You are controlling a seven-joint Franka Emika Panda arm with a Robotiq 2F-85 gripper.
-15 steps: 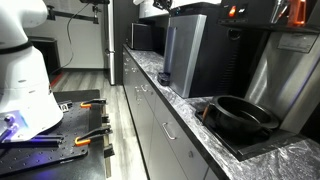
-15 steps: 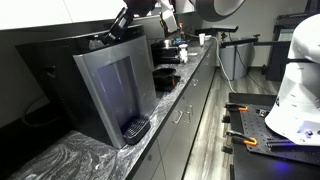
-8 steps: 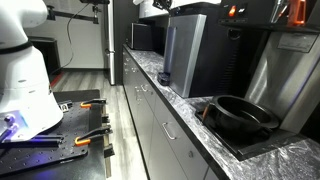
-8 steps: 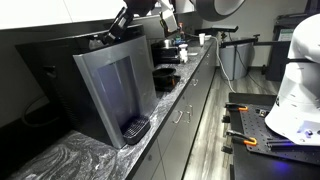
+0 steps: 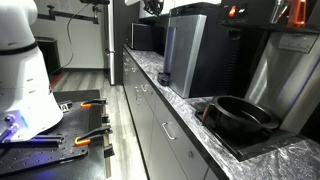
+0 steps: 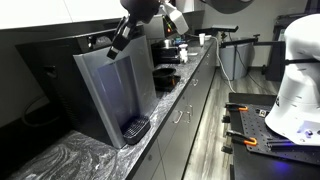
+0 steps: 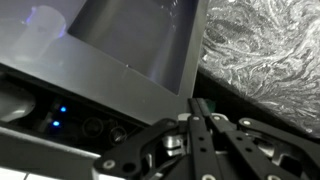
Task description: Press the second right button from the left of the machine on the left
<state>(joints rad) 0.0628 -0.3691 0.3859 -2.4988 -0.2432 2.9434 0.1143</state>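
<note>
The machine [image 5: 190, 55] is a tall dark box with a flat grey-silver front panel, and it stands on the marble counter in both exterior views [image 6: 115, 95]. My gripper [image 6: 121, 41] is at the machine's top front edge, with its fingers pointing down in front of the silver panel. In the wrist view the fingers [image 7: 195, 108] are pressed together and hold nothing. They sit in front of the silver panel [image 7: 120, 40], near the dark top strip. That strip carries small round buttons [image 7: 98, 128] and two blue lights [image 7: 60, 110]. The fingertips do not touch a button.
A black pan [image 5: 240, 115] sits on the counter near the camera. A lower black box [image 5: 140, 38] stands beyond the machine, and other dark appliances [image 6: 168, 50] are further along the counter. Grey cabinets [image 5: 150, 120] run below it. A white robot base [image 5: 25, 80] stands across the aisle.
The arm has swung: its wrist now hangs over the machine's top front edge, and the gripper has moved slightly down in front of the panel.
</note>
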